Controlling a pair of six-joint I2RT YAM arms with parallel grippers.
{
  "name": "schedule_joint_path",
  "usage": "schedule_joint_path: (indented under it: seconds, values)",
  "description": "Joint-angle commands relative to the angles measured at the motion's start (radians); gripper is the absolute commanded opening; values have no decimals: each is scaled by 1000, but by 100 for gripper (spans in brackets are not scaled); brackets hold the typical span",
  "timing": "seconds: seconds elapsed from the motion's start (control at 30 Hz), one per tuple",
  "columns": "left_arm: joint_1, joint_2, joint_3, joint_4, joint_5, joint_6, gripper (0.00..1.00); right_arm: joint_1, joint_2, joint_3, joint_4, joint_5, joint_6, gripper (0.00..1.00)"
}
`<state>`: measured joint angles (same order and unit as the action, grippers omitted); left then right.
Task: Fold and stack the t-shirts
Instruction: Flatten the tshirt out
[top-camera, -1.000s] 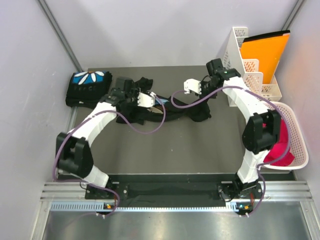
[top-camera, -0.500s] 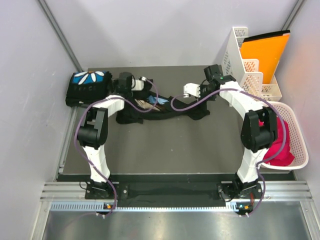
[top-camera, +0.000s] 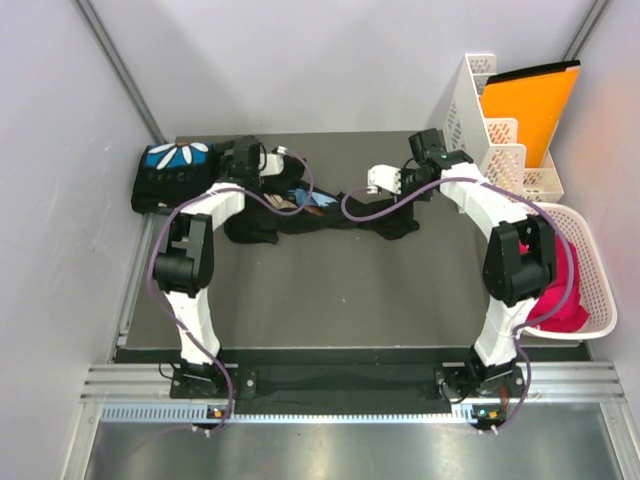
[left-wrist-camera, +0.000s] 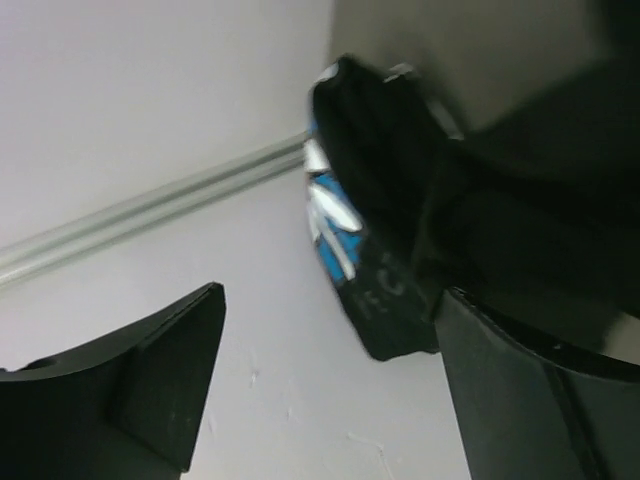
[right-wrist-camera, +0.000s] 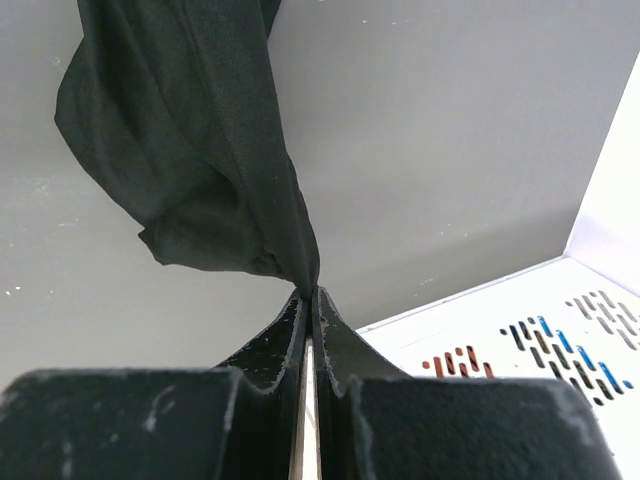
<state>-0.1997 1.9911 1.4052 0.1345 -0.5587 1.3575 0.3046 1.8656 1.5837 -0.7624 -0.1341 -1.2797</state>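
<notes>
While the right fingers (right-wrist-camera: 310, 295) pinch the right end of the unfolded t-shirt (top-camera: 262, 232), the garment lies strung left to right across the bench (top-camera: 330, 300) between both outstretched arms. Farther back, the left fingers (top-camera: 283, 160) gape empty by its left end, nearest the folded t-shirt (top-camera: 172, 172) in the far-left corner.

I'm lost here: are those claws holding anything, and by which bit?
The right gripper pinches the unfolded black t-shirt by a bunched fold of its cloth. The left gripper is open and holds nothing.
</notes>
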Motion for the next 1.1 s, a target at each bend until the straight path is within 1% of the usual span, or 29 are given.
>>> schedule_joint_path:
  seconds: [0.0,0.03,0.07,0.1,0.17,0.2,0.27,0.37,0.4,0.47,0.53,0.77,1.07]
  values:
    - [-27,-213,43,-422,336,-153,84,1,-39,22,20,-27,26,0]
    - [-30,-272,43,-485,420,-162,84,2,-36,27,15,-27,26,0]
    - [-35,-297,47,-569,572,-147,85,2,-29,30,14,-27,26,0]
    - [-44,-320,44,-705,661,-127,85,2,-28,33,12,-27,26,0]
    - [-61,-365,32,-798,742,-101,85,4,-19,42,12,-27,26,0]
    - [-84,-367,37,-887,784,-92,85,4,-16,47,9,-25,26,0]
    - [-104,-356,49,-941,806,-95,84,7,-6,59,0,-25,26,0]
    - [-132,-321,49,-1001,801,-118,78,8,-3,62,-2,-29,26,0]
    - [-144,-308,48,-1009,792,-118,75,10,-2,62,-2,-30,25,0]
    - [-156,-273,37,-1023,766,-135,74,11,1,62,-3,-30,25,0]
    - [-159,-233,35,-1033,754,-133,70,11,6,64,-3,-30,26,0]
    - [-168,-152,-6,-940,634,-162,68,13,6,65,-8,-30,29,0]
    - [-168,-80,34,-946,640,-158,68,16,9,68,-3,-21,26,0]
